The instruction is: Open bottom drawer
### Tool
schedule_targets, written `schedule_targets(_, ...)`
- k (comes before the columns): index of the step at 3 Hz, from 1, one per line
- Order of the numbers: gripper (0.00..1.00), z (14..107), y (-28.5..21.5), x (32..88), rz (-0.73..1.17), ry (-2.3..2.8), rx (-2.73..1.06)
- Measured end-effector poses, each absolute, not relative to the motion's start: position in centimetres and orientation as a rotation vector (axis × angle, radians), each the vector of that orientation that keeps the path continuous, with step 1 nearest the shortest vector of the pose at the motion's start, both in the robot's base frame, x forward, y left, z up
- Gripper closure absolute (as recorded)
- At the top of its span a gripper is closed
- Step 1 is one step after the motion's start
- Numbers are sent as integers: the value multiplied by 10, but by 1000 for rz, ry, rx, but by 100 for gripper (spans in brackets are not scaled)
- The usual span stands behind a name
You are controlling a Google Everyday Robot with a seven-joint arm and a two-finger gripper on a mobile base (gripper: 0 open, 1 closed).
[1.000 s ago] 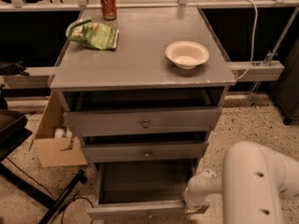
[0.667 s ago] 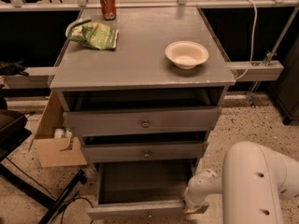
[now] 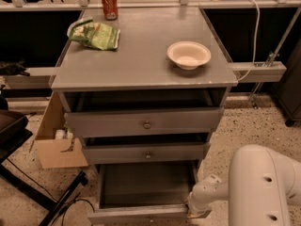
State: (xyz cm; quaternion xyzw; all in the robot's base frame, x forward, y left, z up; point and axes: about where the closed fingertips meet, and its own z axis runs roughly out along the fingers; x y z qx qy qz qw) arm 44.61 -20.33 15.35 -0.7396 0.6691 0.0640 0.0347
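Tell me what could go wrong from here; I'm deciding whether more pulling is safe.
1. The bottom drawer stands far out of the cabinet. More pull might take it off its runners or let it tip down.
2. The gripper sits at the drawer's right front corner, not at its middle. A pull from there may skew the drawer and jam it.

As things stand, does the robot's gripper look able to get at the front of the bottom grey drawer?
Probably yes. The gripper sits low at the right front corner of the slim grey bottom drawer, which stands pulled out, and nothing shows between the two.
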Motion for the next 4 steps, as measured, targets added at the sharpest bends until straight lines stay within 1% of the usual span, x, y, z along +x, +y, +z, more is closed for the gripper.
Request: schedule_targets(4, 100, 164, -217, 431, 149, 1974, -2271)
